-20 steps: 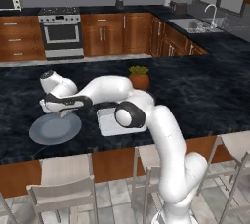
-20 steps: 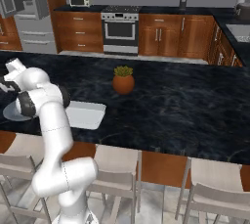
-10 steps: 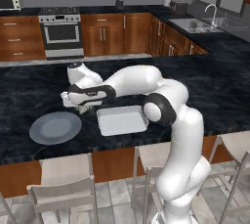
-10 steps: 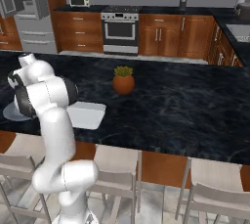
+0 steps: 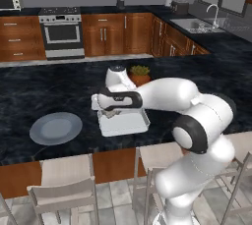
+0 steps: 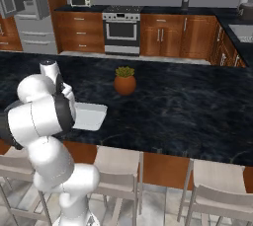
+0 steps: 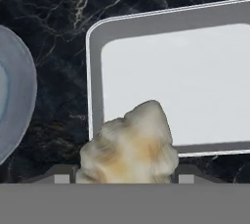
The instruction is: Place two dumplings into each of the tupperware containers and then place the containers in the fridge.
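While the fridge (image 6: 22, 18) stands at the far left wall of the kitchen in the right base view, its grey doors beside the wooden cabinets, the work goes on at the dark marbled counter (image 5: 44, 91) in the foreground. The white arm (image 5: 167, 94) reaches leftward across that counter in the left base view, its hand hanging over the left end of a tupperware container (image 5: 124, 122). A round grey-blue plate (image 5: 55, 127) lies on the counter well to the left of the container, and a small potted plant (image 5: 140, 74) sits just behind the arm. The container is a pale rectangular tray whose long axis runs roughly left to right across the counter; in the hand view its rounded corner and raised rim (image 7: 95, 78) show, and its floor looks bare. The gripper (image 7: 128, 174) is closed on a dumpling (image 7: 129, 147), its jaws standing fairly wide apart with the lump filling the gap between them. The dumpling hangs over the container's near rim at the corner closest to the plate, its pointed, folded top aimed toward the tray's middle in the hand view. Its long axis I cannot tell, since the lower part is cut off.
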